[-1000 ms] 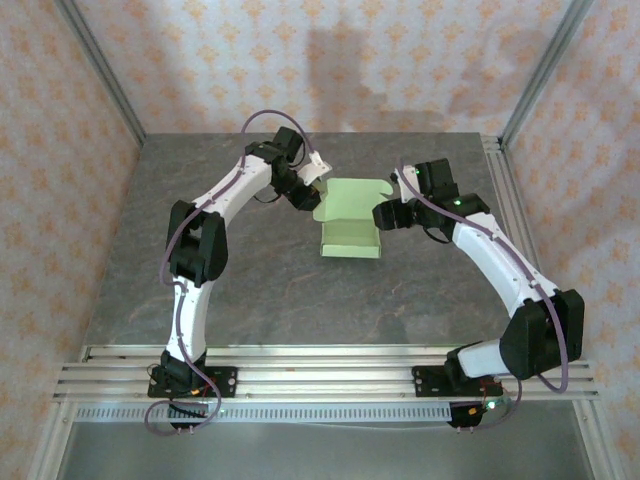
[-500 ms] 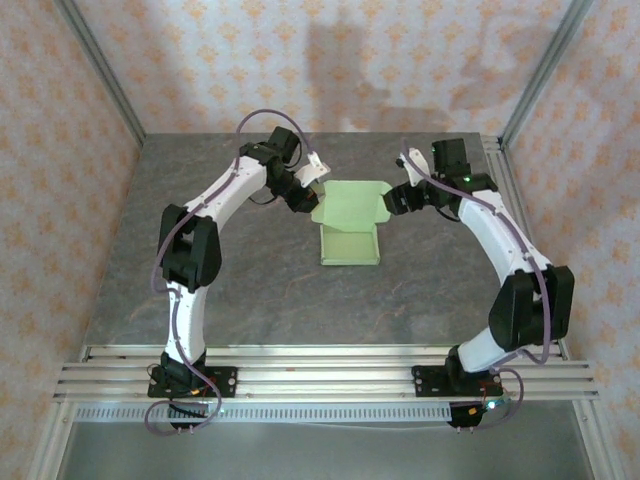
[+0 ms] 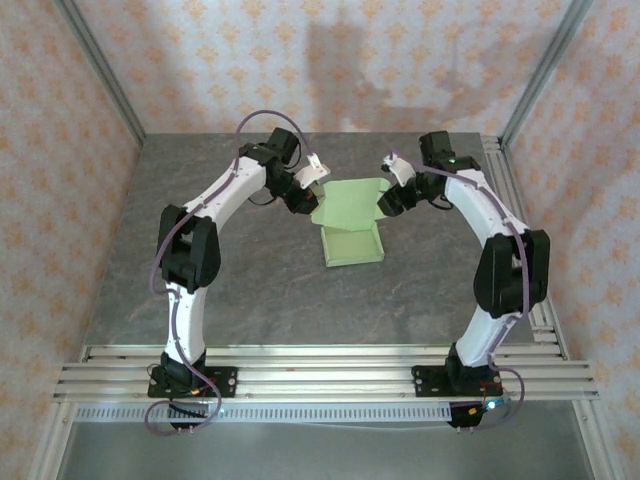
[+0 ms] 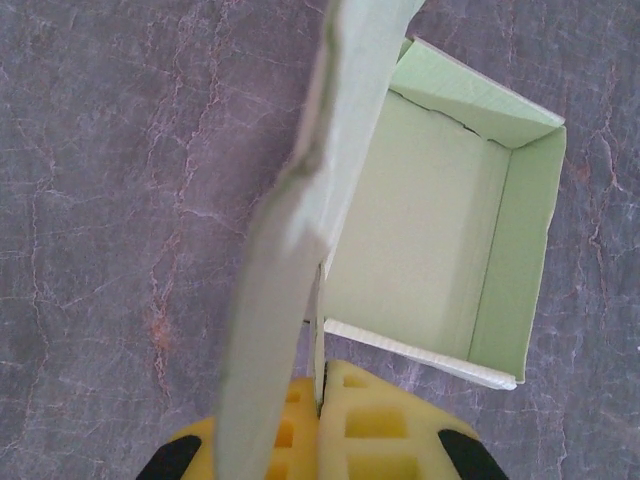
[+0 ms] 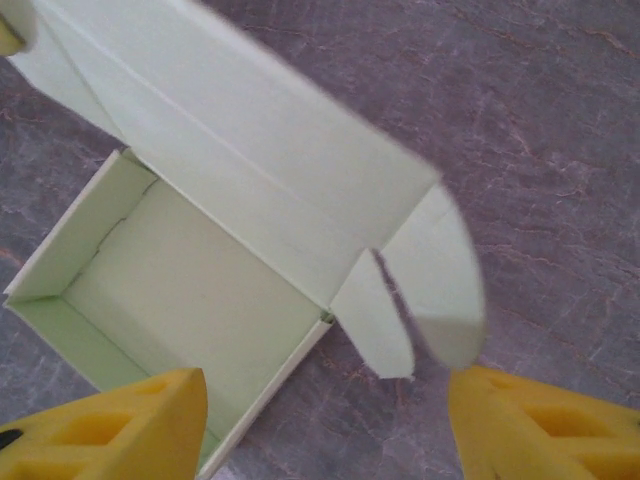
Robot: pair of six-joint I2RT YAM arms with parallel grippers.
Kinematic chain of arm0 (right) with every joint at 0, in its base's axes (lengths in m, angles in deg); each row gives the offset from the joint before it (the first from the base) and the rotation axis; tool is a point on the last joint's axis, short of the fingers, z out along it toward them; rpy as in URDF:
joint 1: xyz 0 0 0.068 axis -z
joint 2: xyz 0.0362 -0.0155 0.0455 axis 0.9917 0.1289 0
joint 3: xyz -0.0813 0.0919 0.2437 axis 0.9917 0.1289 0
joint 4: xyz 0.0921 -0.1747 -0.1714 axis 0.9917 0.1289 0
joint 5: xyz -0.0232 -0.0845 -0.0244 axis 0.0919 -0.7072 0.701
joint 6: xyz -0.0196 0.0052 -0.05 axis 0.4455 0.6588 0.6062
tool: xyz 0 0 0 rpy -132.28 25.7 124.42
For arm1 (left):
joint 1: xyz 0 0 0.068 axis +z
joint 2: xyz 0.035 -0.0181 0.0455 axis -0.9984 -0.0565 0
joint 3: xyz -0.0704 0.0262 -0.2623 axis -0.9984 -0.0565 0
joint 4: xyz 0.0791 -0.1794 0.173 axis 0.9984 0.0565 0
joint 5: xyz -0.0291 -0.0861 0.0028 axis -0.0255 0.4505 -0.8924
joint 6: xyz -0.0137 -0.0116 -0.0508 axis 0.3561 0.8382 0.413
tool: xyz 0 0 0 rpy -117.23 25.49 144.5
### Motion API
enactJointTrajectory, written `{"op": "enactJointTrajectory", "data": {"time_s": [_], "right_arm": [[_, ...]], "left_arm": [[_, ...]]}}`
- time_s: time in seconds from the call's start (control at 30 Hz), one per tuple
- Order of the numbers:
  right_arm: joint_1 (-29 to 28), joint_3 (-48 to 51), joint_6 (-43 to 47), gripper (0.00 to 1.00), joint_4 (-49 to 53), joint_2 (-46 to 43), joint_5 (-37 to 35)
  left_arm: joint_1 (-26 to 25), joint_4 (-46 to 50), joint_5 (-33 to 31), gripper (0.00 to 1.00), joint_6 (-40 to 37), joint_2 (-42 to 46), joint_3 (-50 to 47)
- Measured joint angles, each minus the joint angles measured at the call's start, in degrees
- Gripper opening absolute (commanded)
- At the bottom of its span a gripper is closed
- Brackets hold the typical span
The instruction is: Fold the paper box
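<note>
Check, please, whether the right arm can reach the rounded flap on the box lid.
Probably yes: the right pincer is open, the rounded flap of the paper box lies just ahead, nothing between.

Seen from the left wrist, blurs close to the lens and runs off past the top and bottom edges: the raised lid flap of the pale yellow-green thin-card paper box. Hides the box's near left wall and part of the left gripper, with its yellow foam fingers cropped at the bottom edge. Seen from the right wrist, loses the lid past the top and left edges; smears the rounded end tab; crops both fingers of the right gripper at the bottom; covers the box's near corner behind the lower-left finger; leaves a yellow scrap at the top left corner cropped beyond naming. Seen from above, too small to tell fingertip contact on either side of the lid.
</note>
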Motion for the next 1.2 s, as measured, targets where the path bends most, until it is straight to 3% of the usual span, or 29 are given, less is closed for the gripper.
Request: {"op": "enactJointTrajectory", "data": {"time_s": [0.17, 0.37, 0.6, 0.87, 1.07, 1.2], "right_arm": [[0.46, -7.32, 2.67, 0.66, 2.86, 5.35, 0.11], [0.5, -16.28, 7.85, 0.56, 11.47, 12.02, 3.28], [0.5, -19.34, 12.02, 0.29, 19.93, 15.65, 4.81], [0.5, -19.34, 12.59, 0.0, 22.29, 15.93, 4.81], [0.5, -18.75, 11.54, 0.0, 21.33, 15.65, 4.72], [0.07, -13.31, 7.06, 0.0, 15.3, 12.33, 3.5]], "left_arm": [[0.0, 0.87, -0.02, 0.02, -0.26, 0.0, 0.0], [0.0, 1.33, -0.02, 0.03, -0.72, 0.0, 0.02], [0.0, 1.38, 0.0, 0.03, -1.09, 0.0, 0.13], [0.0, 1.57, -0.02, 0.03, -1.09, 0.0, 0.44], [0.0, 1.84, 0.0, 0.03, -0.57, 0.0, 0.44], [-0.09, 0.61, -0.26, 0.03, 2.36, 0.0, 0.44]]}}
